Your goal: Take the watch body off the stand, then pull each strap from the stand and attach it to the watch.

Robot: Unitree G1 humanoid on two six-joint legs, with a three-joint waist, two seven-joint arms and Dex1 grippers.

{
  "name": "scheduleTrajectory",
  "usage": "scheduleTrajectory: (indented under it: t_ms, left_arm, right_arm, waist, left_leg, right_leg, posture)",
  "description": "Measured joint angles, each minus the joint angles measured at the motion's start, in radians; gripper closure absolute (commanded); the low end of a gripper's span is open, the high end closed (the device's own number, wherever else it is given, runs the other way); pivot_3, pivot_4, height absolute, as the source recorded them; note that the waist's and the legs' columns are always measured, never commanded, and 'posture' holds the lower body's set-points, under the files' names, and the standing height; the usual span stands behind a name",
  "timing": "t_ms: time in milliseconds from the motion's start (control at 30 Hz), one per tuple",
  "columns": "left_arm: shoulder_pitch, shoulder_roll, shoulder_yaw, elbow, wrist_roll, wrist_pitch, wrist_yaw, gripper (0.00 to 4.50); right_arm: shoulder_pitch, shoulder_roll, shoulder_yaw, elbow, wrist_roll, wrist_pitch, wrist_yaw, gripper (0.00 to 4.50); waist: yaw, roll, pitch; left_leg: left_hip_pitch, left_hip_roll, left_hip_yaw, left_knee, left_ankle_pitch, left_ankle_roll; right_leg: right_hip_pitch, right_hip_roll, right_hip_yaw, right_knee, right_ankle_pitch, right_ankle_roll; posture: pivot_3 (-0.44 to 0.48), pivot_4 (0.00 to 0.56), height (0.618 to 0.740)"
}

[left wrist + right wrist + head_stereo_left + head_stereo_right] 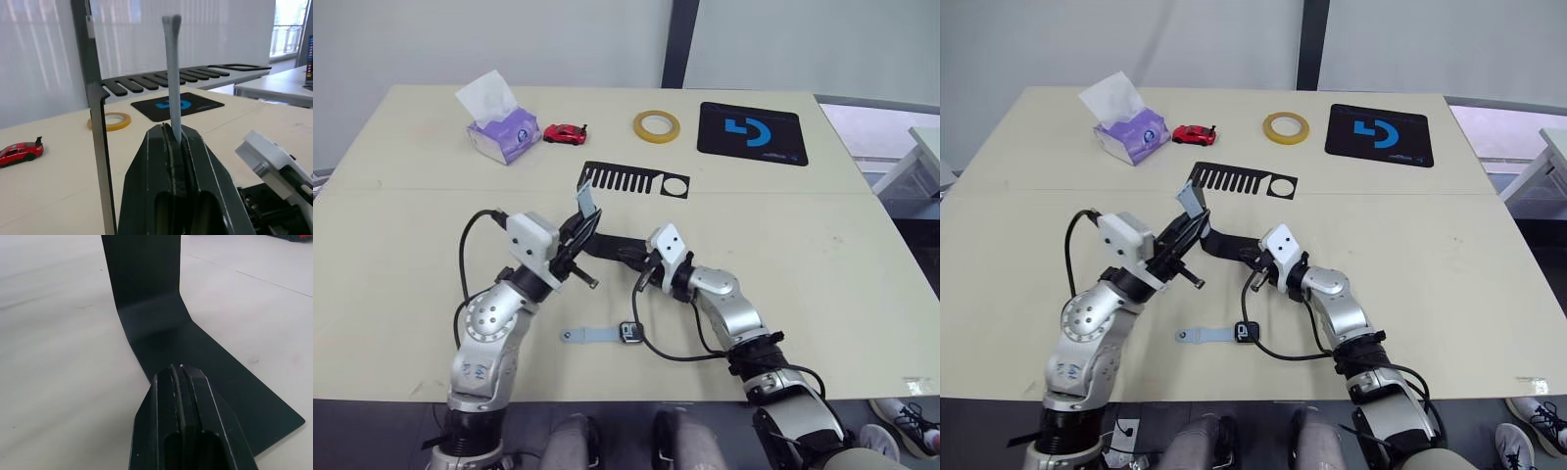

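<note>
The stand's slotted top plate (631,181) rises over mid-table, and its flat foot (195,352) lies on the tabletop. My left gripper (580,227) is shut on a pale blue-grey strap (171,73) that sticks straight up out of the fingers (190,161), just in front of the top plate's left end. My right gripper (628,258) is shut, its tips resting at the edge of the foot. The watch body (629,332) lies near the table's front edge with another strap (588,336) joined to its left side.
At the back of the table stand a purple tissue box (499,132), a red toy car (565,134), a yellow tape roll (657,125) and a black mouse pad with a blue logo (751,133). Cables loop from both wrists over the table.
</note>
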State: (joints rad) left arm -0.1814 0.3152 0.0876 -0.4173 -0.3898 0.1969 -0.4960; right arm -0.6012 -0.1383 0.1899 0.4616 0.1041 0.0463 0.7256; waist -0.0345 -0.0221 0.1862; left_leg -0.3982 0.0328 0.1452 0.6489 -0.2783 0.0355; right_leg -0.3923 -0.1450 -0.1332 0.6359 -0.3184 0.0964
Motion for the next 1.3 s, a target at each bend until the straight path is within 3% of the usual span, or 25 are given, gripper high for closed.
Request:
scheduleTrajectory:
  t_ms: [33,267,400,500,600,800,833,1067,1300]
  left_arm:
    - [0.010,0.021,0.016,-0.004,-0.021,0.005,-0.021,4.45]
    - [0.118,0.396,0.226,0.002,-0.371,0.226,-0.378,4.45]
    - [0.110,0.460,0.263,0.013,-0.445,0.280,-0.473,4.45]
    - [0.099,0.464,0.252,0.028,-0.473,0.305,-0.511,4.45]
    - [0.058,0.444,0.195,0.032,-0.479,0.318,-0.540,4.50]
    - [-0.019,0.409,0.075,0.035,-0.483,0.354,-0.570,4.50]
    - [-0.040,0.407,0.053,0.037,-0.484,0.374,-0.573,4.50]
    - [-0.176,0.348,-0.044,0.069,-0.499,0.446,-0.582,4.50]
    - [-0.265,0.249,-0.129,0.160,-0.467,0.450,-0.617,4.50]
  right_arm:
    - [0.003,-0.005,0.000,-0.004,0.003,0.000,0.008,4.50]
    - [0.157,-0.128,-0.038,-0.207,0.144,0.052,0.218,4.50]
    - [0.293,-0.267,-0.120,-0.389,0.268,0.120,0.310,4.50]
    - [0.417,-0.394,-0.210,-0.504,0.336,0.195,0.340,4.50]
    - [0.547,-0.452,-0.324,-0.603,0.441,0.272,0.345,3.56]
    - [0.682,-0.503,-0.406,-0.802,0.621,0.449,0.306,0.44]
    - [0.702,-0.503,-0.412,-0.831,0.649,0.472,0.295,0.08]
    - [0.629,-0.394,-0.420,-0.935,0.881,0.592,0.138,0.03]
    - [0.507,-0.292,-0.337,-0.952,1.072,0.679,0.022,0.03]
  waist:
    - [0.000,0.000,0.000]
    - [0.013,0.002,0.002]
    - [0.014,0.004,0.002]
    - [0.018,0.004,0.003]
    - [0.028,0.004,0.003]
    - [0.034,0.004,0.003]
    - [0.036,0.004,0.003]
    - [0.035,0.004,0.003]
    - [0.033,0.004,0.003]
  left_leg:
    - [0.000,0.000,0.000,-0.001,0.000,0.000]
    - [-0.005,-0.002,-0.003,0.000,-0.001,0.001]
    - [-0.005,-0.004,-0.002,0.000,-0.003,0.003]
    - [-0.005,-0.003,-0.002,-0.001,-0.003,0.002]
    - [-0.004,-0.002,-0.001,-0.001,-0.003,0.002]
    - [-0.003,-0.001,-0.001,-0.001,-0.003,0.001]
    - [-0.004,-0.001,-0.001,-0.001,-0.003,0.002]
    - [-0.004,-0.002,-0.001,0.000,-0.003,0.002]
    - [-0.005,-0.002,-0.001,0.001,-0.002,0.003]
  right_leg:
    - [0.000,0.000,0.000,0.000,0.000,0.000]
    - [0.000,0.000,-0.001,-0.008,0.000,0.000]
    - [0.000,-0.002,0.000,-0.010,0.002,0.003]
    - [0.000,-0.001,0.000,-0.012,0.002,0.003]
    - [-0.001,0.000,0.001,-0.012,0.002,0.003]
    - [-0.001,0.001,0.002,-0.012,0.002,0.002]
    - [-0.001,0.001,0.002,-0.012,0.002,0.002]
    - [-0.001,0.000,0.002,-0.012,0.002,0.002]
    - [-0.001,0.001,0.002,-0.012,0.002,0.002]
  posture:
    - [0.000,0.150,0.740]
    - [0.000,0.150,0.740]
    - [0.000,0.150,0.740]
    - [0.000,0.150,0.740]
    - [0.000,0.150,0.740]
    - [0.000,0.150,0.740]
    - [0.000,0.150,0.740]
    - [0.000,0.150,0.740]
    - [0.000,0.150,0.740]
